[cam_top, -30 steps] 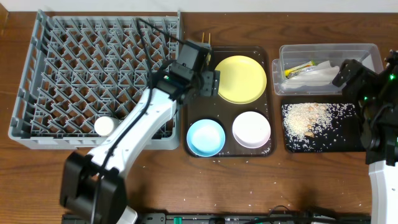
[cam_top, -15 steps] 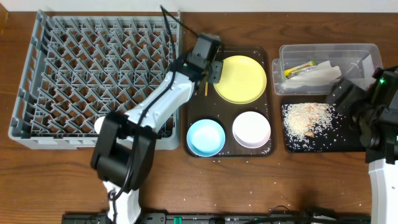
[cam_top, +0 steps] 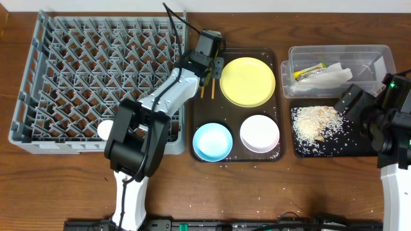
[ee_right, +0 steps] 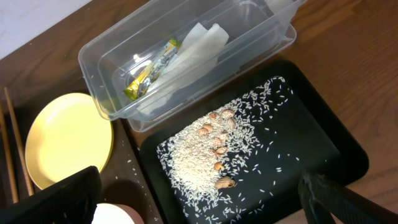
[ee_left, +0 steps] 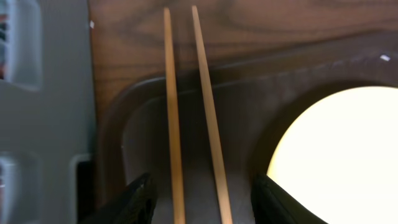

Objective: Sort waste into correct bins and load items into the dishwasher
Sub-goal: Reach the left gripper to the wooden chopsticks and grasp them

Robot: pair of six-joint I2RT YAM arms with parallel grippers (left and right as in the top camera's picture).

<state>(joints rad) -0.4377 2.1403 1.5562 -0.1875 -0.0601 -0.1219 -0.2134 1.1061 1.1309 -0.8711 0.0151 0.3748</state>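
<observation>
Two chopsticks (ee_left: 174, 124) at 9 o'clock of plate (cam_top: 248, 81) lie between open left fingers (ee_left: 140, 199), untouched; right fingers (ee_right: 56, 199) wide open, empty.

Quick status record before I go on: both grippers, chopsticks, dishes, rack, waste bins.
left gripper: open, fingers straddling both chopsticks, no grip yet
right gripper: open, empty, over black tray
chopsticks: across brown tray rim, beside yellow plate
brown tray: yellow plate, blue bowl, white bowl
dish rack: white cup inside
clear tub: wrapper, napkin
black tray: rice crumbs

Robot test bench: arms (cam_top: 168, 96), dish rack (cam_top: 77, 64), wooden table (cam_top: 321, 186)
</observation>
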